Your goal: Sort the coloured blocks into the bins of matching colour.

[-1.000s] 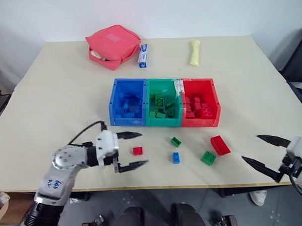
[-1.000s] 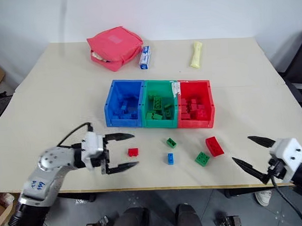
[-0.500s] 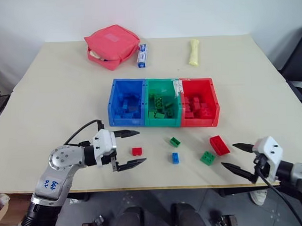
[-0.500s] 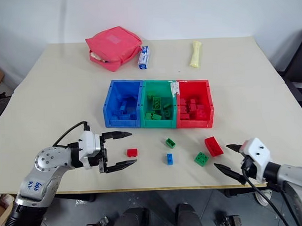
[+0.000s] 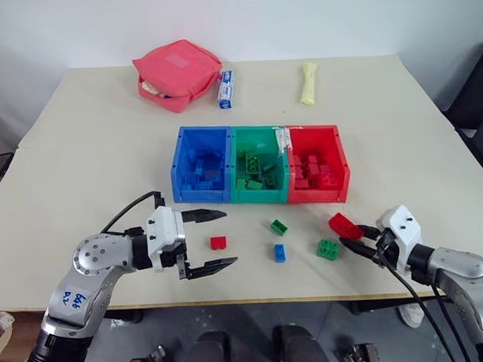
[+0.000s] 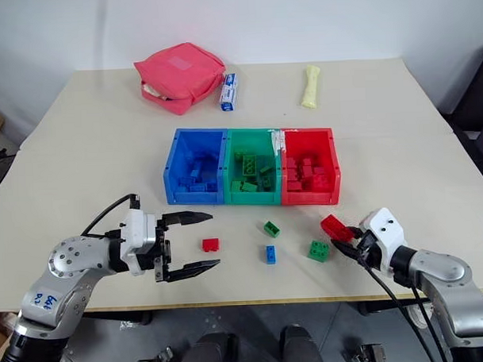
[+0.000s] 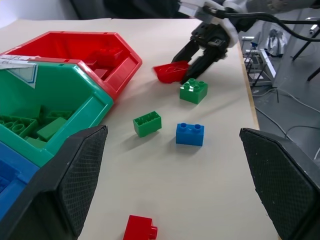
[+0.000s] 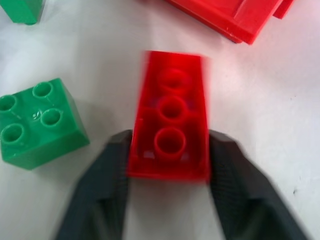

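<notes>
My right gripper (image 8: 171, 141) is shut on a long red block (image 5: 343, 223) near the table's front right, its fingers (image 8: 107, 185) clamping the block's two long sides. A green square block (image 5: 329, 249) lies just left of it. Further left on the table lie a small green block (image 5: 280, 226), a blue block (image 5: 280, 253) and a small red block (image 5: 218, 243). My left gripper (image 5: 230, 238) stands open and level, with the small red block on the table below its spread fingertips and touching neither. The blue bin (image 5: 201, 197), green bin (image 5: 259, 196) and red bin (image 5: 317, 196) stand joined in a row behind, each holding blocks of its own colour.
A pink-red zipped pouch (image 5: 177, 74) lies at the back left, with a small blue-and-white box (image 5: 225, 89) beside it. A pale yellow roll (image 5: 307, 83) lies at the back right. The table's front edge runs just below both grippers.
My right gripper came in from the front right corner and shut on the long red block, which has shifted slightly toward the bins. The left gripper stays open in the same spot.
</notes>
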`<state>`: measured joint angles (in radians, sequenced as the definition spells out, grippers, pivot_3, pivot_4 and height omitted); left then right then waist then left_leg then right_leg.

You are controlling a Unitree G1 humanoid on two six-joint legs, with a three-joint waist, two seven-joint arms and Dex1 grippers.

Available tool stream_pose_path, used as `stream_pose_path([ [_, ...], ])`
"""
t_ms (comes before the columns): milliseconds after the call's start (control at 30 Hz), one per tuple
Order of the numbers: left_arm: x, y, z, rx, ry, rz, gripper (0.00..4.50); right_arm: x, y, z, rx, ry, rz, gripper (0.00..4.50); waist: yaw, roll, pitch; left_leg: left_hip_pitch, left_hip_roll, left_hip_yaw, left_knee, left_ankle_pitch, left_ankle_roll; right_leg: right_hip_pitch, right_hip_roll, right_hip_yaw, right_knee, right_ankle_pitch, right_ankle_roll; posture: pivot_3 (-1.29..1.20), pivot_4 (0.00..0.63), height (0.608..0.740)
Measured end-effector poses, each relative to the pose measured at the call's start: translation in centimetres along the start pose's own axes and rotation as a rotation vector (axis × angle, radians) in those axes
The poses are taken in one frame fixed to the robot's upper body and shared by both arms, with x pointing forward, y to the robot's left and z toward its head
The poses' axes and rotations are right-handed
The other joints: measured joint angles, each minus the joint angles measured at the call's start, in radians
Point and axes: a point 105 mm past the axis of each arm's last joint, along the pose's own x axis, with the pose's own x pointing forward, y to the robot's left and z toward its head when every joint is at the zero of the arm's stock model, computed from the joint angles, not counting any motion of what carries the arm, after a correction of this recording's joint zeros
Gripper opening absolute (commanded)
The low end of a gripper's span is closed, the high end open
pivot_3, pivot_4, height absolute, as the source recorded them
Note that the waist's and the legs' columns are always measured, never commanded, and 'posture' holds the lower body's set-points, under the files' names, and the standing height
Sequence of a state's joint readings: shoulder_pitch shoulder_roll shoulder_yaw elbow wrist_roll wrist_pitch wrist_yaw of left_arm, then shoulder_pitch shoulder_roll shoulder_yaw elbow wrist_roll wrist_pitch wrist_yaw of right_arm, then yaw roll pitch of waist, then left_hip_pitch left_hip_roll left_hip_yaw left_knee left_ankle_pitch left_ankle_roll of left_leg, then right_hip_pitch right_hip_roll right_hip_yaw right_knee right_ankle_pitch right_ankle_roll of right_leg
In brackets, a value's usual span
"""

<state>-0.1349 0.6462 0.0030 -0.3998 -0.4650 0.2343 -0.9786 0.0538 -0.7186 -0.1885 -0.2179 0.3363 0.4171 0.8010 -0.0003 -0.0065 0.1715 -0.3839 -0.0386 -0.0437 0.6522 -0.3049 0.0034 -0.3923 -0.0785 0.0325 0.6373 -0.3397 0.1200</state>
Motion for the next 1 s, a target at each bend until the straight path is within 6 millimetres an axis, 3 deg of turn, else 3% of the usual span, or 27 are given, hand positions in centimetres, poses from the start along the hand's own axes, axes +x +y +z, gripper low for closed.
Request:
stream_pose_path([
  [133,0.1,0.4,0.1,-0.007,-0.029,0.025,4.50,-0.2,0.1,0.7,0.006,-0.026,0.031,1.47,0.000,0.000,0.000,0.000,0.000,0.000,0.000,0.000,0.000,0.000,0.000,0.000,0.000,0.000,0.000,0.00,0.150,0.740],
  [267,-0.2,0.7,0.2,-0.031,-0.063,0.079,4.50,-0.4,0.4,7.4,0.034,-0.252,0.111,1.47,-0.008,0.000,0.000,0.000,0.001,0.001,-0.001,0.000,0.000,-0.001,0.001,0.000,0.001,0.000,0.000,0.00,0.150,0.740],
  [367,-1.3,1.8,-0.1,-0.042,-0.057,0.179,4.50,-0.3,-0.1,12.8,-0.044,-0.379,0.114,1.47,-0.007,0.000,0.000,0.000,0.001,0.000,0.000,0.000,0.000,-0.002,0.001,0.000,0.001,0.000,0.000,0.00,0.150,0.740],
  [467,-3.6,3.7,-0.7,-0.058,-0.041,0.324,4.50,1.1,-1.1,15.5,-0.072,-0.437,0.071,1.47,-0.003,0.000,0.000,-0.001,0.001,0.000,0.000,0.000,0.000,-0.002,0.001,-0.001,0.001,0.000,0.000,0.00,0.150,0.740],
  [500,-4.4,4.0,-1.2,-0.071,-0.030,0.362,4.50,1.9,-1.6,15.6,-0.072,-0.422,0.053,1.47,-0.003,0.000,0.000,-0.001,0.000,0.000,0.000,0.000,0.000,-0.002,0.000,-0.001,0.001,0.000,0.000,0.00,0.150,0.740],
  [633,-6.0,3.8,-2.4,-0.103,0.016,0.407,4.50,4.9,-4.5,15.1,-0.055,-0.356,-0.053,2.72,0.003,0.000,0.000,-0.004,-0.001,0.000,0.000,0.000,0.001,-0.005,-0.001,-0.001,0.001,0.000,0.000,0.00,0.150,0.740],
  [800,-6.1,3.6,-2.1,-0.084,0.034,0.371,4.50,6.0,-5.7,14.6,-0.091,-0.327,-0.078,4.47,-0.004,0.000,0.000,-0.005,-0.001,0.000,0.000,0.000,0.001,-0.006,-0.001,-0.002,0.004,0.000,0.000,0.00,0.150,0.740],
  [900,-5.6,3.5,-1.8,-0.098,0.035,0.338,4.50,5.5,-5.1,14.0,-0.101,-0.320,-0.024,4.47,-0.004,0.000,0.000,-0.005,0.000,0.000,0.000,0.000,0.000,-0.006,0.000,-0.002,0.004,0.000,0.000,0.00,0.150,0.740],
  [1000,-4.9,3.7,-1.6,-0.115,0.035,0.310,4.50,3.8,-3.2,12.2,-0.134,-0.313,0.125,4.47,0.004,0.000,0.000,-0.006,0.000,-0.001,0.001,0.000,0.001,-0.005,-0.001,-0.002,0.004,0.000,0.000,0.00,0.150,0.740],
])
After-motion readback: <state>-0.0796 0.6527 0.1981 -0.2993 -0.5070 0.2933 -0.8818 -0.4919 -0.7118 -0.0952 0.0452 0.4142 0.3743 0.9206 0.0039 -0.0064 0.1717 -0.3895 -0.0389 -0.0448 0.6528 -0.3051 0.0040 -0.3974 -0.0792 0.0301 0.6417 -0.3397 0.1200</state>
